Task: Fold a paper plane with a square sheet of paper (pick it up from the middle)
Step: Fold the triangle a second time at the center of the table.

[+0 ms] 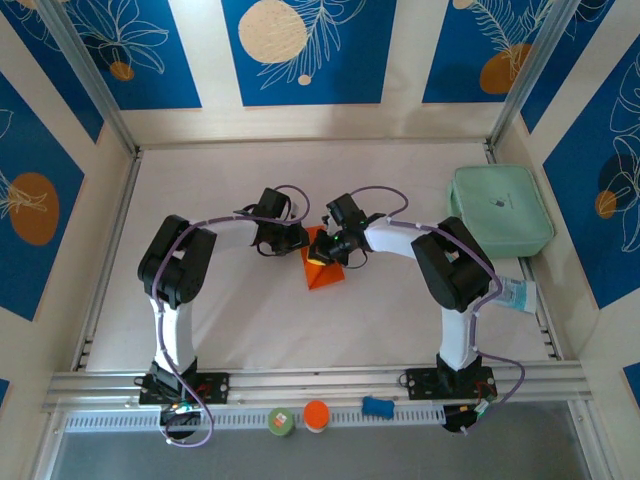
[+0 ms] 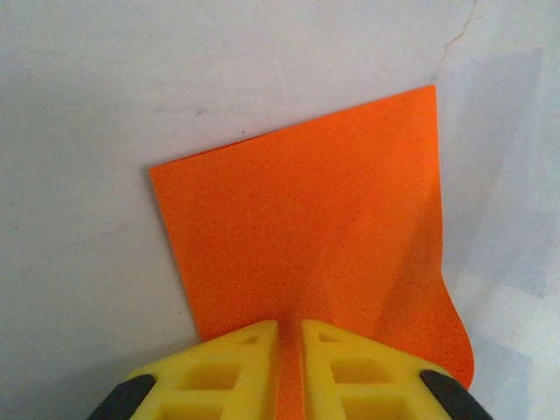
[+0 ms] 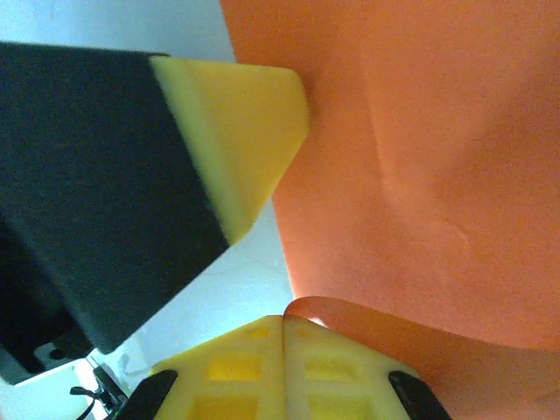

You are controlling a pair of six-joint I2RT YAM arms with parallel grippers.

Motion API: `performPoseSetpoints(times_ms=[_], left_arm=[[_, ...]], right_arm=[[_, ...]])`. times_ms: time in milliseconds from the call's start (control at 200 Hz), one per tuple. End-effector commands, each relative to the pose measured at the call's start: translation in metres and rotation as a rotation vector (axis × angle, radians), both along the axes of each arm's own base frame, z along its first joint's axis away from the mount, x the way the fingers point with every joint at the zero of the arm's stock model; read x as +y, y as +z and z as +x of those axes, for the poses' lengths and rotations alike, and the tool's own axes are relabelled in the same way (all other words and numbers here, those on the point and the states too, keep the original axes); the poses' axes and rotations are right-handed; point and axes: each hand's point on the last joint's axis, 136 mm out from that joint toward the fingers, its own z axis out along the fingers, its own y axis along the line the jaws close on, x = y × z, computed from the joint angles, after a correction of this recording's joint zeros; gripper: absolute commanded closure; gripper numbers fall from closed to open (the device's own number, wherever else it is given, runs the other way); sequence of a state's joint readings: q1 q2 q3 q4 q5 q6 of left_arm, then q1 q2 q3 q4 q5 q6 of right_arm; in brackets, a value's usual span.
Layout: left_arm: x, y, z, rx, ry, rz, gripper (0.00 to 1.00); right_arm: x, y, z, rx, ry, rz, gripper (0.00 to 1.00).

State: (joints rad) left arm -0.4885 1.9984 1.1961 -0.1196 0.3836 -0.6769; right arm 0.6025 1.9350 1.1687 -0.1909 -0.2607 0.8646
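Top view: square sheet of paper point(image 1: 325, 272), bright orange, lies mid-table on the white table point(image 1: 220, 300) and is partly folded, with a wide, slanted straight edge at 6 o'clock. Both arms meet over its 12 o'clock end. The left gripper point(image 1: 303, 244) comes in from 9 o'clock and the right gripper point(image 1: 328, 254) from 3 o'clock, tips close together.

Left wrist: left gripper point(image 2: 290, 350) has its yellow fingers point(image 2: 227, 367) nearly closed, with an orange strip in the slit between them, so it is over the sheet's near end, not clamped on it. The sheet point(image 2: 306, 236) runs away toward 12 o'clock, flat on the table, and its edge at 4 o'clock curls up.

Right wrist: right gripper point(image 3: 284, 350) has its jaws pressed together with no gap. A curled fold of the sheet point(image 3: 420, 157) meets the fingertips. Cannot tell if paper is nipped between them. A left gripper finger point(image 3: 241, 114), yellow tip on a black body, sits at 10 o'clock just beside the sheet's edge.

Other things, top view: mint-green case point(image 1: 500, 210) at 2 o'clock of the sheet, well apart. Pale blue packet point(image 1: 518, 293) at 3 o'clock by the table edge. On the front rail at 6 o'clock are a green-rimmed disc point(image 1: 281, 421), an orange disc point(image 1: 316, 415) and a blue piece point(image 1: 377, 406).
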Motion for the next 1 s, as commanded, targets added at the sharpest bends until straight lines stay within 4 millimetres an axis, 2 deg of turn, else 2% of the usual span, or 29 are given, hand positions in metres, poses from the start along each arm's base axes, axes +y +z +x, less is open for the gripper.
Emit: performPoseSetpoints(times_ms=[0, 545, 995], left_arm=[[0.012, -0.023, -0.012, 0.070, 0.022, 0.052, 0.84], [0.014, -0.026, -0.014, 0.077, 0.031, 0.057, 0.84], [0.017, -0.026, -0.015, 0.087, 0.050, 0.066, 0.84]], right_arm=[[0.004, -0.004, -0.001, 0.003, 0.014, -0.013, 1.00], [-0.005, -0.020, -0.003, 0.034, -0.030, -0.065, 1.00], [-0.009, -0.024, -0.002, 0.031, -0.055, -0.068, 1.00]])
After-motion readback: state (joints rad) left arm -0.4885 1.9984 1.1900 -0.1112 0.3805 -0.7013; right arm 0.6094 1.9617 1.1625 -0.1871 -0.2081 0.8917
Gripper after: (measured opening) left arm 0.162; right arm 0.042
